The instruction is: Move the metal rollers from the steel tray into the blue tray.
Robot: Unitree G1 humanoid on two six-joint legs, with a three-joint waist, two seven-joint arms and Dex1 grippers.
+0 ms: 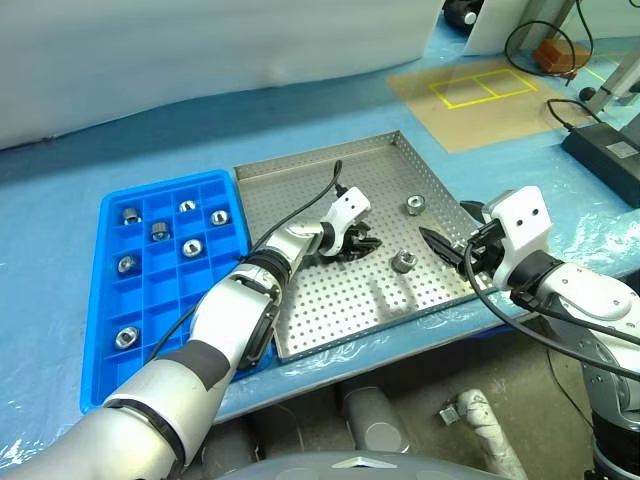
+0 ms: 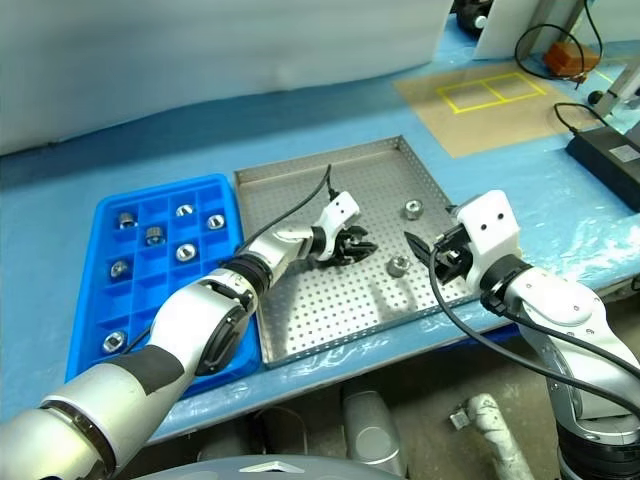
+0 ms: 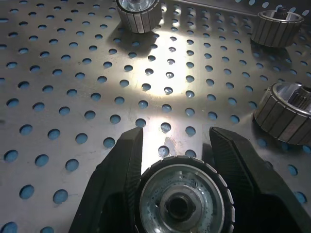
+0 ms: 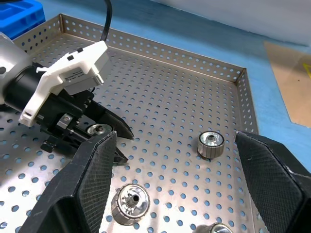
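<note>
Gripping one short, shiny silver metal roller (image 1: 357, 243) on the perforated steel tray (image 1: 300, 180), mid-frame in the left eye view, the left gripper (image 1: 362, 244) has its black fingers clamped on it; next comes a lift and carry to the bright blue compartmented plastic tray (image 1: 105, 330) at left. The right gripper (image 1: 440, 245) hovers with fingers apart at right. In the left wrist view the roller stands on end, axis upright, hollow bore facing the camera. The right wrist view shows loose rollers (image 4: 210, 144) beyond it.
</note>
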